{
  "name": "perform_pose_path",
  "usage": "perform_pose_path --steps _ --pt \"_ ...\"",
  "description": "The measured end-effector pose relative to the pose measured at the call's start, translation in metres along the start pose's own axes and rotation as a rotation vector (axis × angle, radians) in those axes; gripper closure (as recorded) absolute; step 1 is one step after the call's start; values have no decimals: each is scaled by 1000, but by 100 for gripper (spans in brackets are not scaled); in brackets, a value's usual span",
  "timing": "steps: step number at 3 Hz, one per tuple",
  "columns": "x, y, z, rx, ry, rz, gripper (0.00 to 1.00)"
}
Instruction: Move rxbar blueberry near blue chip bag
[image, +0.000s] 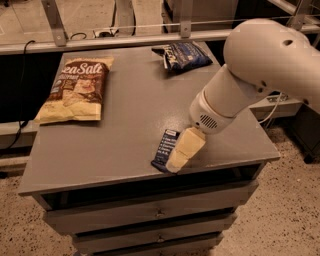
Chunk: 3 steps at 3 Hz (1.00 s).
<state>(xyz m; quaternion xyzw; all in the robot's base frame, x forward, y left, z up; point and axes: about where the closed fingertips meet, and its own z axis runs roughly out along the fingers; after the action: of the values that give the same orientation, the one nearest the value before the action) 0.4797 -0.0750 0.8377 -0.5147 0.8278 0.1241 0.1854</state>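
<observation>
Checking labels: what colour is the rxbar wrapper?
The rxbar blueberry is dark navy with a white patch, camera view; the gripper is at its near end.

**A robot test station in a lab or workshop, not a home**

A plain grey metal table (125, 125) with shallow handled drawers (160, 214) stands on a speckled hard floor (292, 210). Bare metal rails (125, 41) and struts run behind it, and a black cable (22, 95) hangs at the left. A large white robot arm (260, 65) reaches over the table from the right. Its cream end effector (181, 152) is down at the front edge, against a small dark navy wrapper bar (163, 146). Packaged snacks lie well apart on the top: a yellow-and-brown "Sea Salt" bag (75, 90) and a dark blue glossy bag (182, 54).
</observation>
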Motion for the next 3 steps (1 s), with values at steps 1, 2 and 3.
perform_pose_path --steps 1,2,3 --pt "-6 13 21 -31 -5 9 0" --pt "-10 23 33 -46 -15 11 18" --pt "-15 28 36 -52 -28 6 40"
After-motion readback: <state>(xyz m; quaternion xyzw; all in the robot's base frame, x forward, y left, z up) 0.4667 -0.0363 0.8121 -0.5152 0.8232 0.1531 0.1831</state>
